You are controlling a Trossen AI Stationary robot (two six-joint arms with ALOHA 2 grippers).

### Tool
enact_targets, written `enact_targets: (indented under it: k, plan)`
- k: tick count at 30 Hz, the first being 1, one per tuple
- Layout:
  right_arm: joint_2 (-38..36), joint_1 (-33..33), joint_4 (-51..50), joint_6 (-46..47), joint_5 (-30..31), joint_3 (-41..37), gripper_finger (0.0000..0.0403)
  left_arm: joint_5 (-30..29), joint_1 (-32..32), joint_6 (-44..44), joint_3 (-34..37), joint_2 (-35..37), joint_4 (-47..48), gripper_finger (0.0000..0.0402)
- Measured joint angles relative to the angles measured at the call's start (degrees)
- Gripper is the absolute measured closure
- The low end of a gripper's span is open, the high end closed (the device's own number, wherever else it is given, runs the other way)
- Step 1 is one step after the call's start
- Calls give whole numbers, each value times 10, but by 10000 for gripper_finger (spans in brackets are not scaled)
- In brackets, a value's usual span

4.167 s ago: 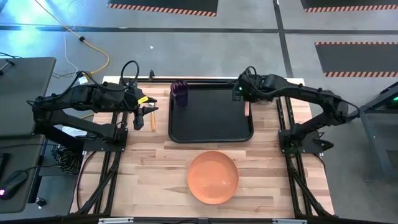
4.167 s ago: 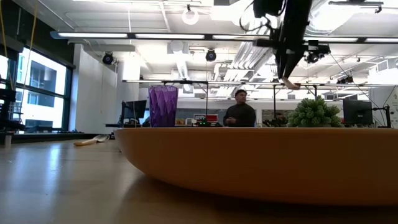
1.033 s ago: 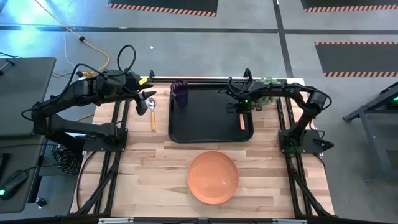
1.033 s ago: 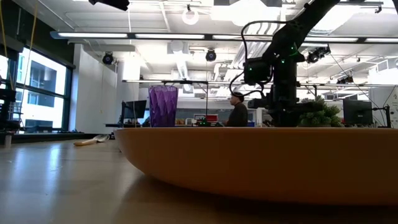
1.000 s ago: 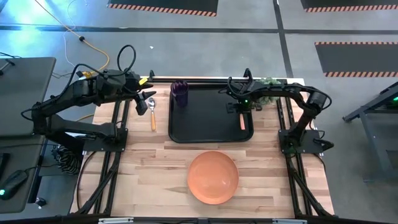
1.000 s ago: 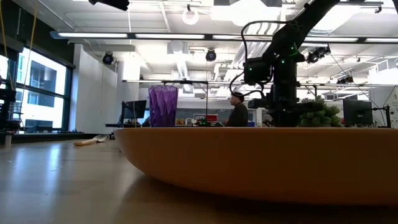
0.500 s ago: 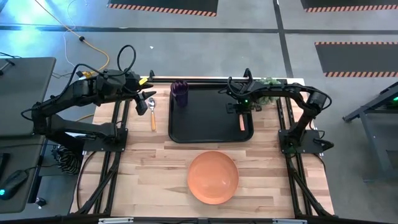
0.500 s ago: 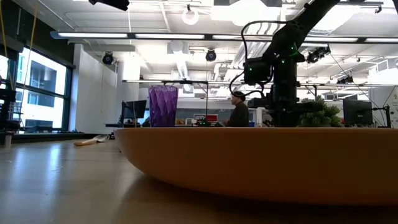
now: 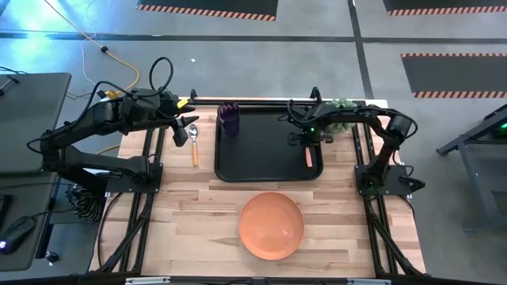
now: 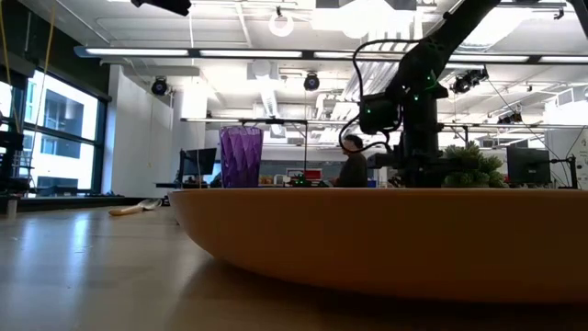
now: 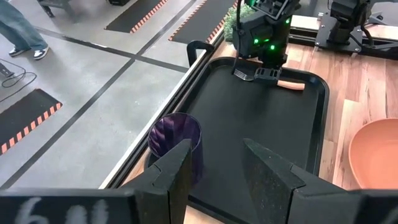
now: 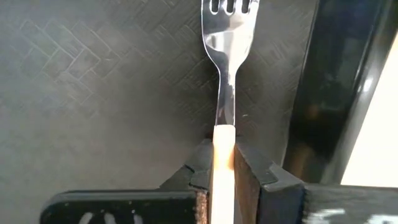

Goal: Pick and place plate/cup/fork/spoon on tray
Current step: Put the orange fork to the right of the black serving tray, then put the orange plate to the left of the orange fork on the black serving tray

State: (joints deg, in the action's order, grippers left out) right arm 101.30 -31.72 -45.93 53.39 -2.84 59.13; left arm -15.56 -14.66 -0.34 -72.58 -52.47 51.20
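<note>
The fork (image 12: 225,68) is over the right part of the black tray (image 9: 261,154), its tines toward the far edge, and my right gripper (image 12: 224,149) is shut on it. The purple cup (image 9: 229,117) stands upright in the tray's far left corner. The spoon (image 9: 195,148) lies flat on the table left of the tray. The orange plate (image 9: 272,225) rests on the table near the front edge. My left gripper (image 11: 217,146) is open and empty, above the spoon's bowl. My right gripper pinches the fork's orange handle (image 12: 223,138) between its two fingers, at the end next to the metal neck. The fingers point down from above and lie across the handle. The fork lies level along the tray floor; I cannot tell whether it touches. The handle's free end (image 9: 308,158) points toward the near edge.
A green plant (image 9: 341,106) stands past the tray's far right corner, close to my right arm. The tray's middle (image 11: 249,137) is bare. A person (image 10: 352,165) shows in the room behind the table.
My right gripper has sunk a long way toward the tray with the fork and its arm has shifted; the fork keeps its place over the tray's right part.
</note>
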Motion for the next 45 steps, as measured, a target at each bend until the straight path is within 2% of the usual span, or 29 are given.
enact_targets:
  k: [11, 19, 23, 45]
  plan:
    - [0, 0, 0, 5, 5, 0, 375, 0, 0, 0, 0, 0, 0, 271]
    - [1, 0, 5, -10, 8, 0, 292, 0, 0, 0, 0, 0, 0, 271]
    - [1, 0, 4, -12, 7, 0, 272, 0, 0, 0, 0, 0, 0, 271]
    - [-28, -2, -14, 2, -3, 0, 268, 0, 0, 0, 0, 0, 0, 271]
